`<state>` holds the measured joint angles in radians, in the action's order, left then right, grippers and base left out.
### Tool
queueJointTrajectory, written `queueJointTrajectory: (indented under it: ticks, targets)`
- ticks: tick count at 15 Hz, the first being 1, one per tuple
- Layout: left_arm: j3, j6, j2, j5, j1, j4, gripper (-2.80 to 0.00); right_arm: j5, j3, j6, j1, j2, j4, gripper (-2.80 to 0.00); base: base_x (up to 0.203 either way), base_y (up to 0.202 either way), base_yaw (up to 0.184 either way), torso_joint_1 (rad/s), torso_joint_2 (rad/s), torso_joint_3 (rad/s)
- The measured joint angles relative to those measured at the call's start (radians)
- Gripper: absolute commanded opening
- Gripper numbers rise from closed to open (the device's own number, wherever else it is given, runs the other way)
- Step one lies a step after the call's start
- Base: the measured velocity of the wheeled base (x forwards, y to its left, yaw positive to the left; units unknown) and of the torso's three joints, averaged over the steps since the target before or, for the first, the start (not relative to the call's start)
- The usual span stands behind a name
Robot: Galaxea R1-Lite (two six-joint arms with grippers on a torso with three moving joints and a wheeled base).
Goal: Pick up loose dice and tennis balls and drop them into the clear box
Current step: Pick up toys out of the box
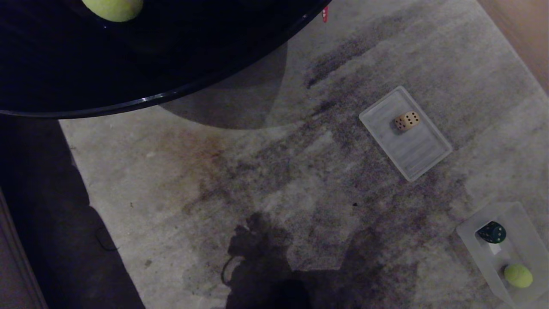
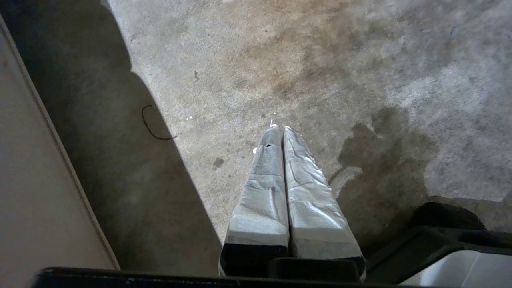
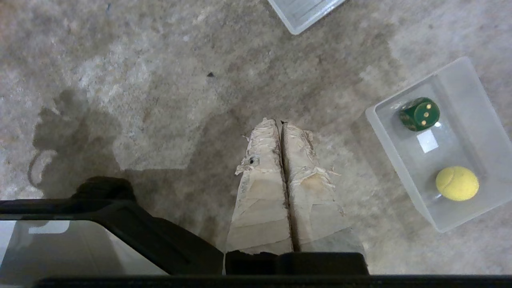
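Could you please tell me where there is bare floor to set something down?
The carpet lies bare between the dark table, the ribbed panel holding the tan die, and the clear box. The box, with green die and ball, is crowded.

A round black table [image 1: 128,64] stands over stained grey carpet [image 1: 257,180].

Open carpet [image 1: 266,180] is lying between the dark table [image 1: 128,64] and the box [image 1: 472,240]. The table edge is overhanging the far-left floor. A ribbed panel [image 1: 418,150] is sitting on the right. A dark shape [image 1: 51,214] is bordering the left side.
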<state>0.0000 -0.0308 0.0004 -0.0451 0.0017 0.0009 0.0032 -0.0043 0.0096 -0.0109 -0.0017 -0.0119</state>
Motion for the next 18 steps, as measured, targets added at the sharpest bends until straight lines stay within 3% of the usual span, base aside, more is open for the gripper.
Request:
queueJointTrajectory:
  ticks: [13, 18]
  targets:
    - [0.0, -0.004, 0.0, 0.0, 0.0, -0.001, -2.8, 0.001, 0.0, 0.0, 0.0, 0.0, -0.001, -2.8, 0.175, -0.001, 0.0, 0.003, 0.0, 0.004]
    - [0.0, -0.005, 0.0, -0.001, -0.001, 0.001, -2.8, 0.001, 0.0, 0.0, 0.001, 0.0, 0.0, -2.8, 0.0, 0.0, 0.0, 0.0, 0.0, 0.0]
